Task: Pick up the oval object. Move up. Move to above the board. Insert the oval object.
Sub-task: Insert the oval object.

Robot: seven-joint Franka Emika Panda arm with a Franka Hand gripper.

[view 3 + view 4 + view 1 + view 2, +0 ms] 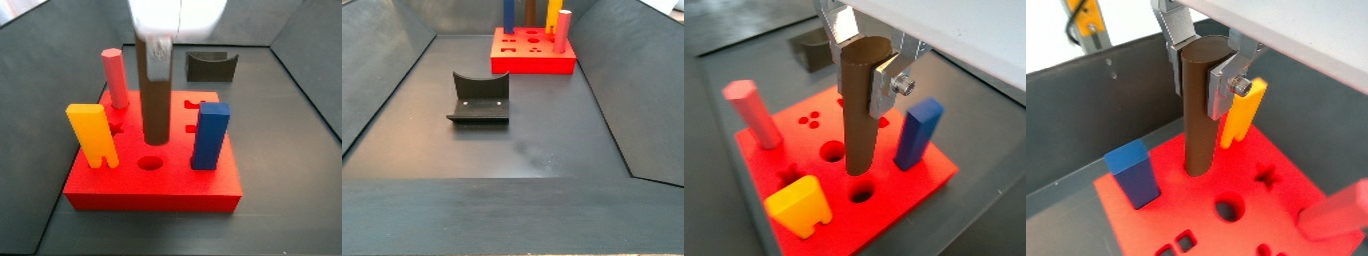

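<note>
My gripper (871, 62) pinches the top of the oval object (862, 110), directly over the board (931, 170). The peg hangs upright, long axis vertical, its lower end at a hole (858, 165); seating depth cannot be judged

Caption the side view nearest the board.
Gripper holds tall dark-brown oval peg upright in red board.

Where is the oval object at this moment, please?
The oval object stands upright over the board, held at its top by the gripper, between the pink peg and the blue peg in a side view.
</note>
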